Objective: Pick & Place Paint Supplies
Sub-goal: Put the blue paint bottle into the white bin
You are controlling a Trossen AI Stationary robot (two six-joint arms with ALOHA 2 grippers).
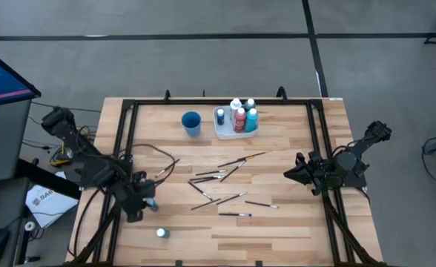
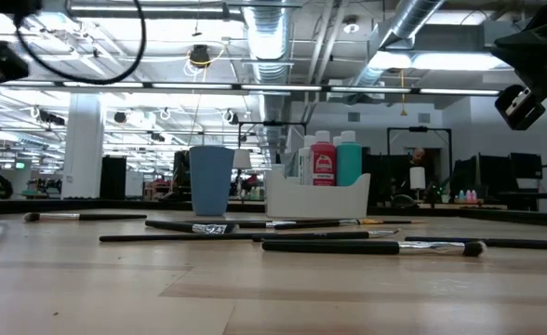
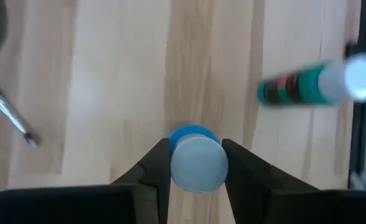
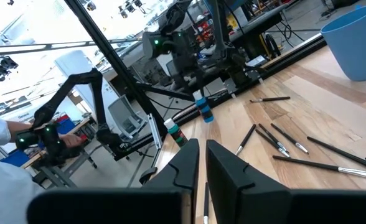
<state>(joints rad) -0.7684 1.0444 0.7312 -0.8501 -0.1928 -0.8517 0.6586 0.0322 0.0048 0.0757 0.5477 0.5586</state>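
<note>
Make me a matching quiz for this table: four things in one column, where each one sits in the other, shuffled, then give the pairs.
Things:
1. blue paint bottle
2. teal paint bottle
3. red paint bottle
4. blue cup

Places:
A. standing in the white tray
B. between the left gripper fingers
C. on the bare table beside the tray
D. alone near the table's front edge

Pairs: 1-B, 2-D, 3-A, 4-C

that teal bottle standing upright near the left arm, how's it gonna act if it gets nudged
The teal bottle stands upright on bare wood and looks round, so it would probably slide or tip over. Its smooth plastic sides may be slippery in a pinch. It is small, so likely light. The left tool is closing around a different, upright blue bottle.
</note>
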